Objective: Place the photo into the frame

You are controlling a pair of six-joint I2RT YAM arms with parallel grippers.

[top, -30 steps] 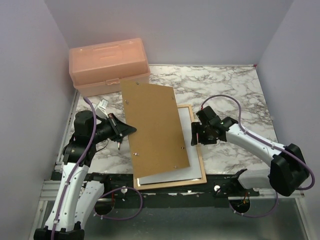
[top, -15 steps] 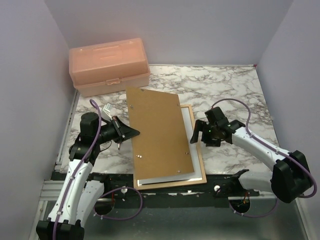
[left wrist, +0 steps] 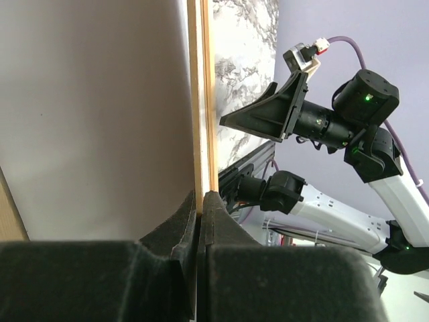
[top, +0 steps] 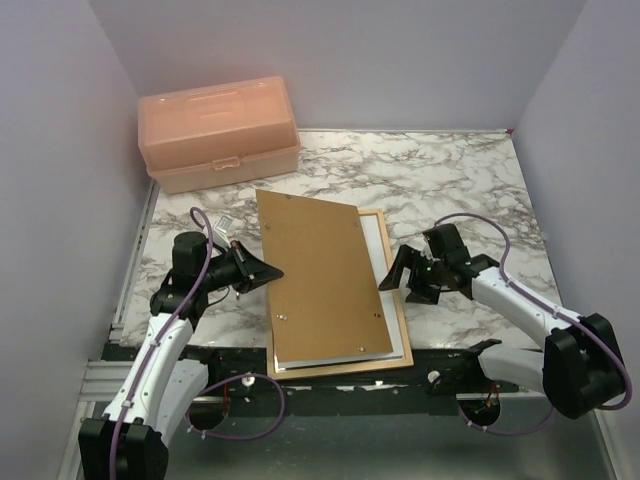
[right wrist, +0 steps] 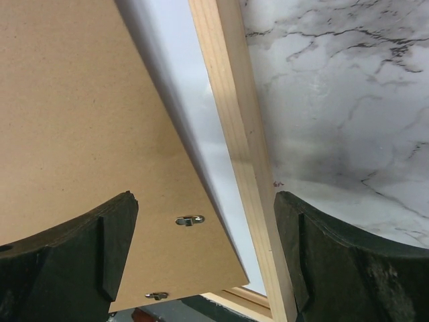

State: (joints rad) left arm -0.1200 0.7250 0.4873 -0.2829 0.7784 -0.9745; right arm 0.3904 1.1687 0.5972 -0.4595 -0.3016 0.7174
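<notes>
The light-wood frame (top: 400, 312) lies flat at the table's near middle. Inside it a white sheet, the photo's plain back (top: 377, 243), shows as a strip. The brown backing board (top: 318, 272) lies skewed over both, hiding most of the photo. My left gripper (top: 272, 270) is shut on the board's left edge, as the left wrist view (left wrist: 201, 201) shows. My right gripper (top: 398, 282) is open and empty, low over the frame's right bar (right wrist: 242, 157). In the right wrist view its jaws (right wrist: 208, 268) straddle the board's corner (right wrist: 100, 134) and the white photo back (right wrist: 175, 87).
A peach plastic toolbox (top: 218, 130) stands at the far left by the back wall. Purple-grey walls close in the marble table (top: 470, 185) on three sides. The frame's near bar reaches the table's front edge.
The backing board has come down and turned to lie closer over the frame. My left gripper moved right and nearer with it. My right gripper turned and opened wider.
</notes>
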